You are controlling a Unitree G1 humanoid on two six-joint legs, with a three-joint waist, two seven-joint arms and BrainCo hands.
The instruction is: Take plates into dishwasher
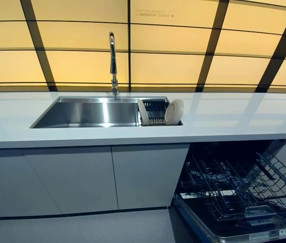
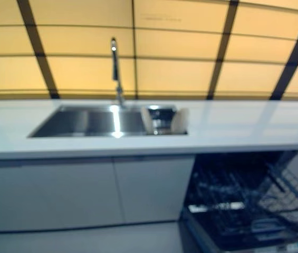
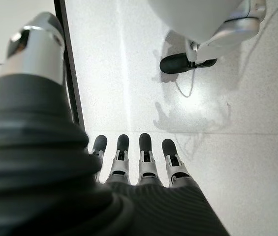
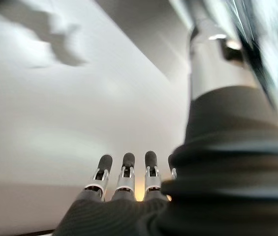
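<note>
Nothing loaded yet: white plate leaning upright in drying rack at right end of sink. Dishwasher standing open below, right of sink, racks looking bare. Left hand hanging relaxed and right hand moving fast, grasping nothing.

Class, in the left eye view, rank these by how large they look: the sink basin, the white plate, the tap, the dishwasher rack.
1. Dishwasher rack, though it is nearest the camera and cut off.
2. Sink basin.
3. Tap.
4. White plate.
</note>
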